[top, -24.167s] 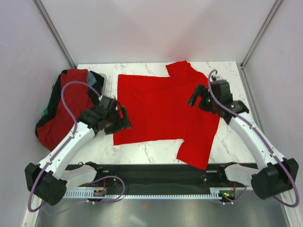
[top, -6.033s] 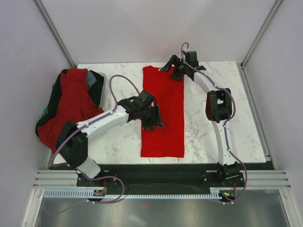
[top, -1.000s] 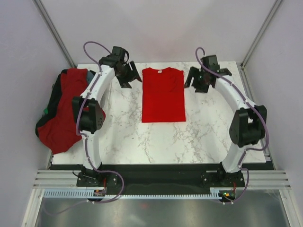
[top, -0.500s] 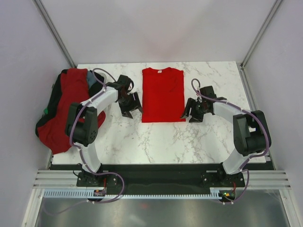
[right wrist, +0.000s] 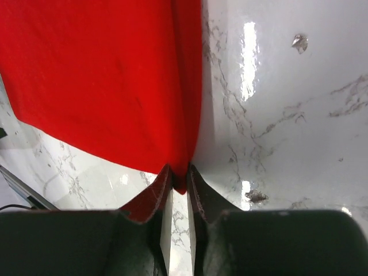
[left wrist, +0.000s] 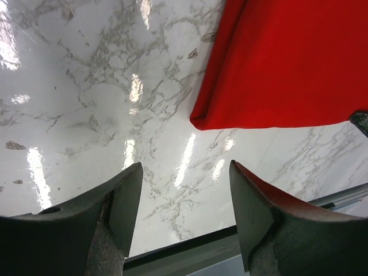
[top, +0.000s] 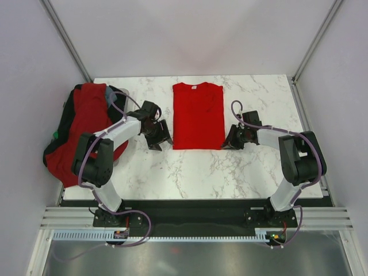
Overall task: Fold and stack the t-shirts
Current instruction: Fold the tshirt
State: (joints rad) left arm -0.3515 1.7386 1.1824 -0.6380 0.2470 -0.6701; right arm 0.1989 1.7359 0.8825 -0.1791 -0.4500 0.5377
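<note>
A bright red t-shirt (top: 198, 115) lies folded into a tall rectangle at the back middle of the marble table (top: 190, 172), with a small white neck label at its far edge. My left gripper (top: 163, 140) sits low just left of the shirt's near-left corner. In the left wrist view the left gripper (left wrist: 186, 172) is open over bare marble, and the t-shirt (left wrist: 276, 63) corner lies just ahead of the fingers, apart from them. My right gripper (top: 227, 142) is at the near-right corner. In the right wrist view the right gripper (right wrist: 179, 175) is shut on the t-shirt (right wrist: 103, 75) corner.
A heap of more red t-shirts (top: 80, 126), with a grey-blue one showing, fills a pale bin (top: 122, 99) that hangs over the table's left edge. White walls and metal posts close in the back and sides. The black rail (top: 190, 210) runs along the near edge.
Both arms swung from the shirt's far corners down to its near corners. The right gripper closed on the near-right corner. The left gripper narrowed slightly but remains open.
</note>
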